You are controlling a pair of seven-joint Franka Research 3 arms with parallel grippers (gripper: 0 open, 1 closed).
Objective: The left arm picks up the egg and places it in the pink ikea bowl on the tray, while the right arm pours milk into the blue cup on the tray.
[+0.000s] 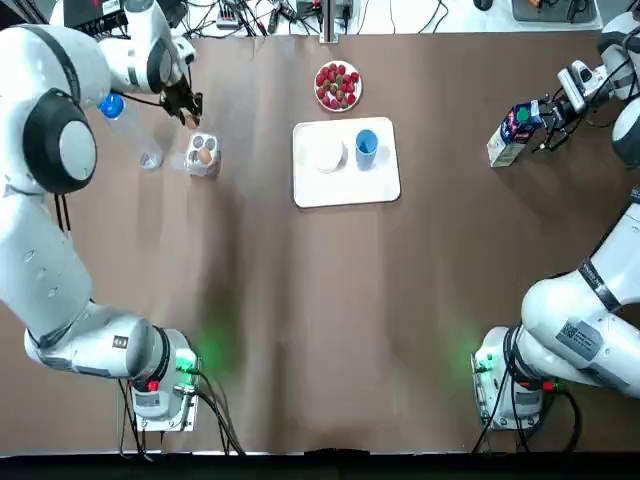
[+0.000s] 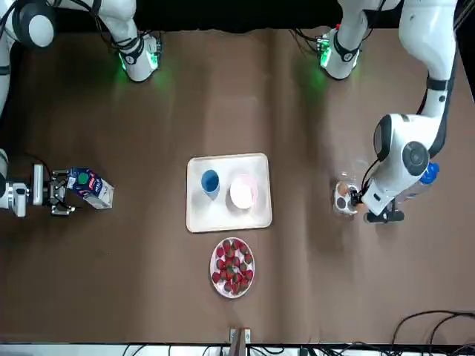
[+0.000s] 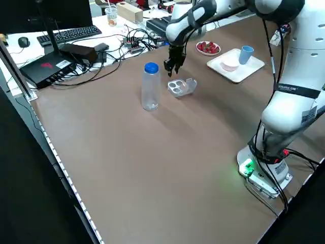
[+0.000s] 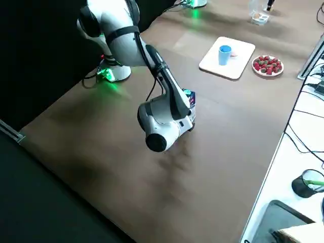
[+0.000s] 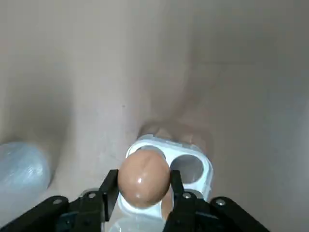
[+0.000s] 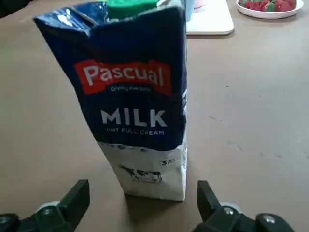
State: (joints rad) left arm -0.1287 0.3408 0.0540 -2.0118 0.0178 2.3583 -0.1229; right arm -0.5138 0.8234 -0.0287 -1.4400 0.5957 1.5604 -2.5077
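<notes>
Left hand (image 5: 143, 186) clasps egg (image 5: 143, 170) above egg box (image 5: 194, 166); right hand (image 6: 142, 189), released, faces milk carton (image 6: 135, 96).

Bright, even overhead light, soft shadows across the table (image 1: 330, 300), green glow at the arm bases (image 1: 160, 398)

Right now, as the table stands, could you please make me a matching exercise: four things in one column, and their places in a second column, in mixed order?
Things
1. egg
2. milk carton
3. blue cup
4. plate of strawberries

Places
A. on the white tray, beside the pink bowl
B. standing on the table, between the open fingers of the right gripper
C. held in the left gripper, over the egg carton
D. on the table, off the tray, on its side away from the robot

Pairs: 1-C, 2-B, 3-A, 4-D
</notes>
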